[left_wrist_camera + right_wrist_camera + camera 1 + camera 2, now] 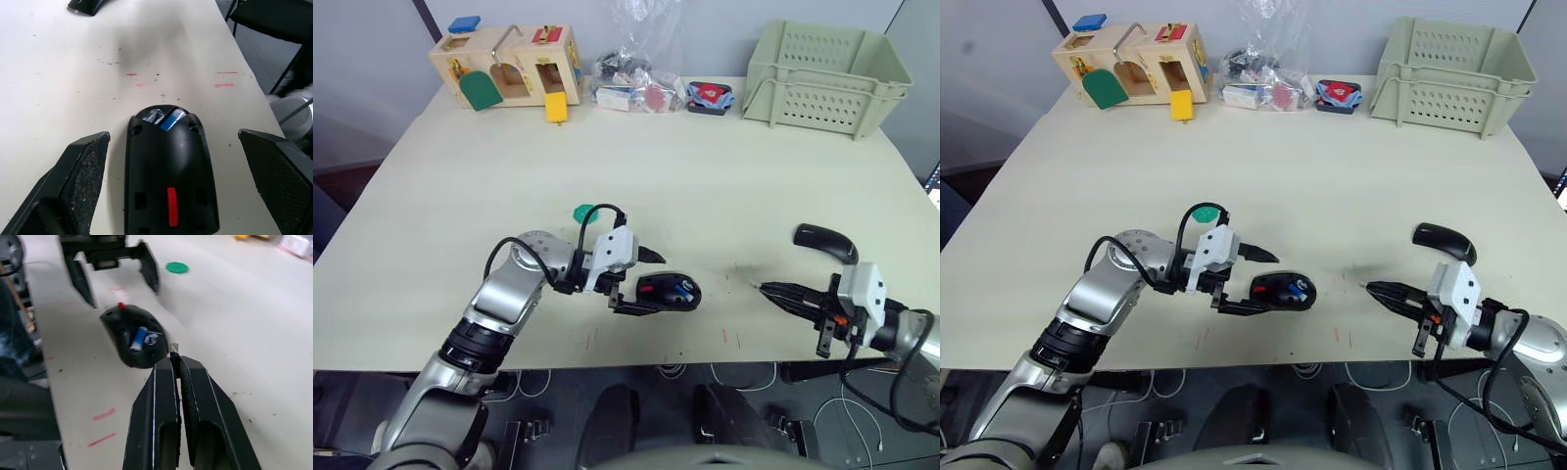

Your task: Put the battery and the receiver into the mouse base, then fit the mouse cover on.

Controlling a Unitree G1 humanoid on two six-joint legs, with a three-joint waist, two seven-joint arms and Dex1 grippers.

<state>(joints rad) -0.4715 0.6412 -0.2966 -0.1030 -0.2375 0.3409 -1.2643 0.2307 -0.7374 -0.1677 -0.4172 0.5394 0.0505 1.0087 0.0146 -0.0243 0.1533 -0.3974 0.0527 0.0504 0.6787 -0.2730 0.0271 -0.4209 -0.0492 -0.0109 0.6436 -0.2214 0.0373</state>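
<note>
The black mouse base (668, 292) lies on the table near its front edge, with the blue and white battery (683, 290) resting in its hollow (171, 119). My left gripper (646, 285) is open, one finger on each side of the base's rear end (168, 171), without touching it. To the right, my right gripper (760, 287) points toward the base and is shut on a small metal receiver (173, 348) that pokes out of its tips. The glossy mouse cover (824, 241) lies behind the right gripper.
A green disc (584, 211) lies behind my left wrist. Along the far edge stand a wooden latch box (504, 67), a plastic bag of parts (631, 83), a red and blue item (710, 96) and a pale green crate (822, 73).
</note>
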